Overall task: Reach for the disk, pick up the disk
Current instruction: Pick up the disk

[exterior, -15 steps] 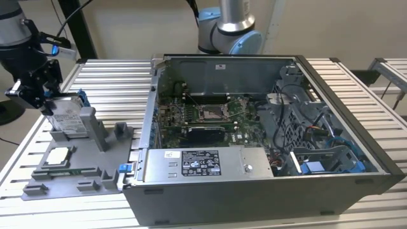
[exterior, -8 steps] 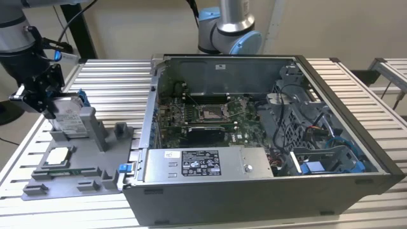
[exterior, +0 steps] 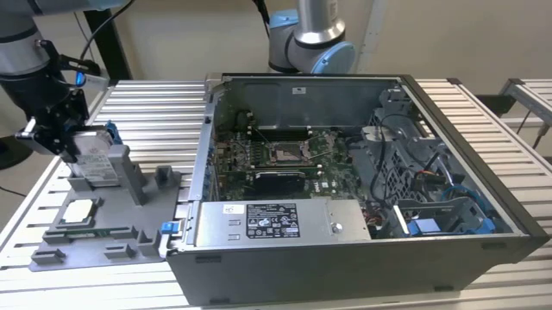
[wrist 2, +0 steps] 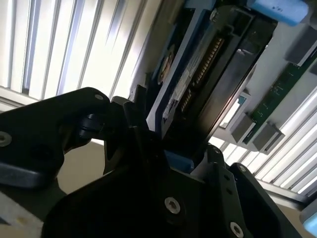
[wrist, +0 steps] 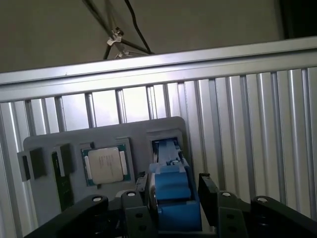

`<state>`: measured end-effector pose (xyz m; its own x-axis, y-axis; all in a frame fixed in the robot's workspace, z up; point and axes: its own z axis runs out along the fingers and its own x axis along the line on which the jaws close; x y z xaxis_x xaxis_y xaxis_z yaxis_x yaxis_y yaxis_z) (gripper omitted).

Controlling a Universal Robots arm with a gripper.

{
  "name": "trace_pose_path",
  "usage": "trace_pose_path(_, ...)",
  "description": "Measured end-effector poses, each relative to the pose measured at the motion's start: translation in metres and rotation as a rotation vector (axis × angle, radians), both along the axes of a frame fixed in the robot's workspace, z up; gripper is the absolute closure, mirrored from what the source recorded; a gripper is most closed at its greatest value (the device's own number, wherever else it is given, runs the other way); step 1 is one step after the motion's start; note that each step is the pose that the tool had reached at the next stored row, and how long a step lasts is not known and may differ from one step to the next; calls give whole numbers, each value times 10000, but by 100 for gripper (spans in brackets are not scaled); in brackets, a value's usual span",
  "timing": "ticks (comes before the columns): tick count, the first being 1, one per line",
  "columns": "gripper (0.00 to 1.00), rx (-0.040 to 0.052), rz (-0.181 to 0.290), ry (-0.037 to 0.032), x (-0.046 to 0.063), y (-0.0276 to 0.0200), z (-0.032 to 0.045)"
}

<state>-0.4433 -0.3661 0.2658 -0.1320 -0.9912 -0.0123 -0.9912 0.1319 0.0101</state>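
The disk stands on edge in a slot of the grey fixture at the exterior view's left, its silver face and blue bracket showing. My gripper comes down over its top, and the fingers sit on either side of it. In the first wrist view the blue bracket of the disk fills the gap between the black fingers, with my gripper shut on it. In the second wrist view, the disk runs up from my gripper.
A square silver CPU chip lies in the fixture beside the disk's slot. An open computer case stands close to the fixture, toward the exterior view's right. Another arm's base rises behind it. Everything rests on a slatted metal table.
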Motion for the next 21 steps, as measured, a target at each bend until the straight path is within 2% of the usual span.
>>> trace_pose_path(5,0,62,18,1,0,3,-20)
trace_pose_path(17,0,70,20,0,0,2,-43)
trace_pose_path(18,100,70,20,0,0,2,-43)
trace_pose_path(21,100,70,20,1,0,2,-43)
